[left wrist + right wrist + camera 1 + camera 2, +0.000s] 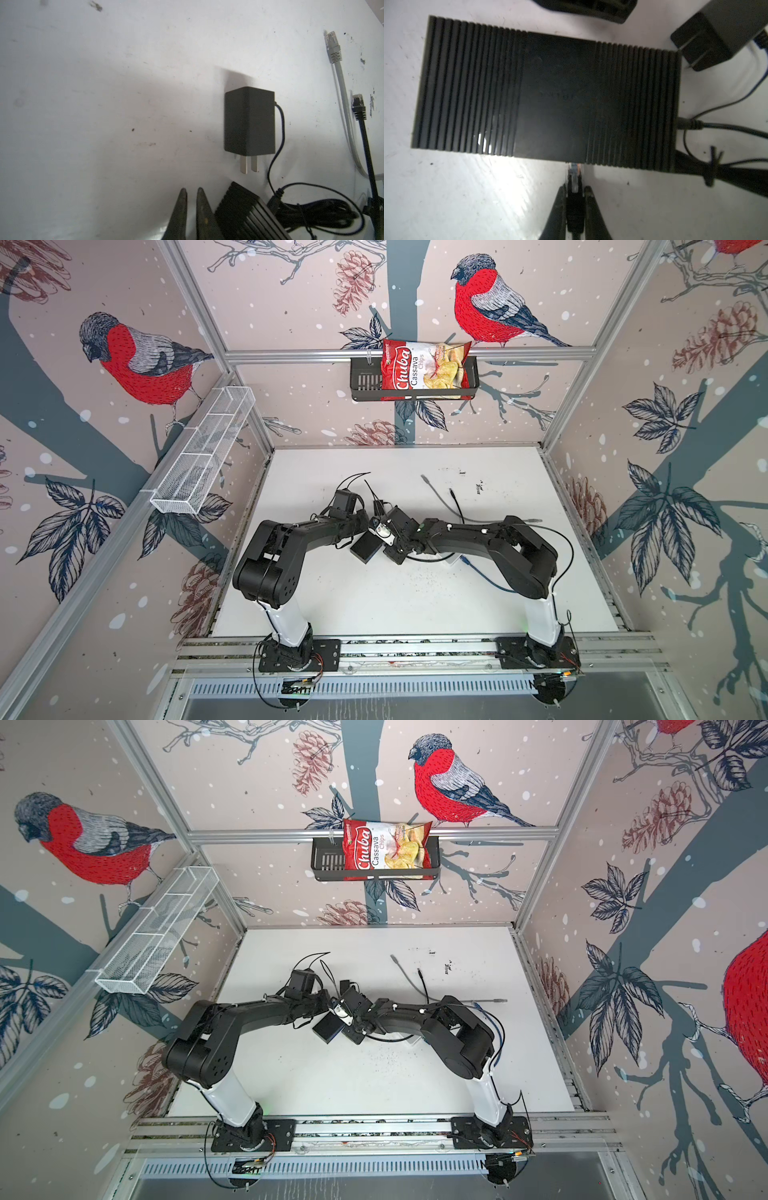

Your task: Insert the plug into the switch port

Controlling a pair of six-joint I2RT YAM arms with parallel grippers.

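Looking down your right wrist view, the right gripper (575, 189) is clamped on the plug (574, 176): its black boot sits between the two fingers and its clear tip sticks out ahead of them. The plug's long axis runs straight along the fingers and meets the near long edge of the switch (550, 93) at about a right angle, a little past the middle of that edge. So the switch lies dead ahead of the claw, and the tip is right at its edge.

The port face itself is hidden under the ribbed top, so you cannot tell from here whether the tip lines up with an opening or has begun to enter one. Judge the next push as straight forward along the plug's axis, with no twist.

Your left gripper (191, 190) has its fingers almost together and holds nothing. It sits just beside a corner of the switch, near the power adapter (249, 120). It looks well placed to brace the switch if the box slides under the push.
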